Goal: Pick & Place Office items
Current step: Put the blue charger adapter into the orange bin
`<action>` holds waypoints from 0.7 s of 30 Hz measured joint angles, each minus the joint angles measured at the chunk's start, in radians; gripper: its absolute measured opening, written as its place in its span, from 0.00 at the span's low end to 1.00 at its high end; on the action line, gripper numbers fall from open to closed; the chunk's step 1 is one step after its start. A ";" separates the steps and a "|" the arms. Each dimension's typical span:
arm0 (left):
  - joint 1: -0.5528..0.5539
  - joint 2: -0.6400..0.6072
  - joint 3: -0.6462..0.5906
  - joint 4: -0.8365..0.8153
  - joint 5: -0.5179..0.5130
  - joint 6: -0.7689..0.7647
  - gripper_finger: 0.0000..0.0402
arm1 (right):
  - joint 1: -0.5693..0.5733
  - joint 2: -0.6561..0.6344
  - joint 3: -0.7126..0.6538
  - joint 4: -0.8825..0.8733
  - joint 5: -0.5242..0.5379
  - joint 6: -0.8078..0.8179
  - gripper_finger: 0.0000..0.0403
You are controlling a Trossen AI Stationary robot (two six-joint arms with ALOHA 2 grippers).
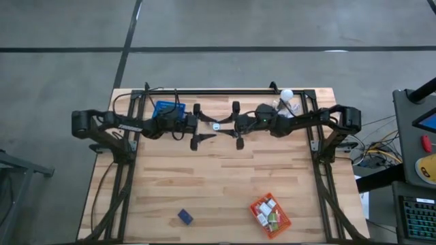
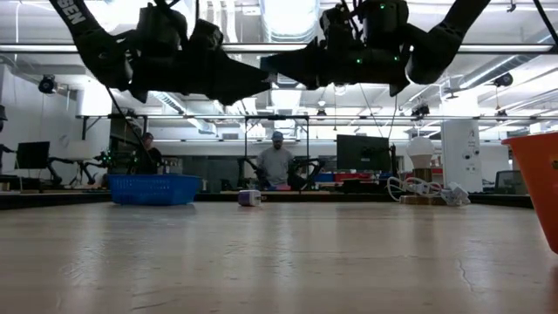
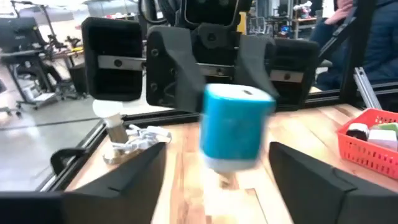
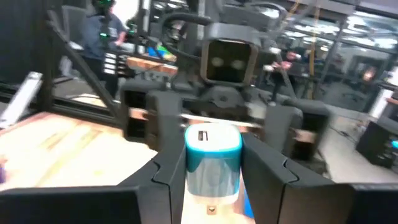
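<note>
The teal block (image 4: 213,163) hangs mid-table between both arms, clamped by the right gripper (image 4: 213,177). The left gripper (image 3: 217,171) stands open around it. Back the left arm straight away before moving.

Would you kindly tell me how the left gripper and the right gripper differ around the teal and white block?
The left gripper stands open, with gaps either side of the teal and white block; the right gripper is shut on it. The left gripper reaches in from the left side of the table, the right gripper from its right. Both hang above the table, facing each other.
</note>
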 joint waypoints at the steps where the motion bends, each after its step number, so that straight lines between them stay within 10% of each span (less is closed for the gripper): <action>1: -0.001 -0.011 -0.012 0.001 -0.001 -0.007 0.74 | 0.000 0.000 0.000 -0.001 0.003 0.000 0.28; 21: -0.070 -0.063 -0.229 -0.004 -0.048 -0.069 0.77 | 0.221 -0.022 -0.020 -0.245 0.183 0.068 0.28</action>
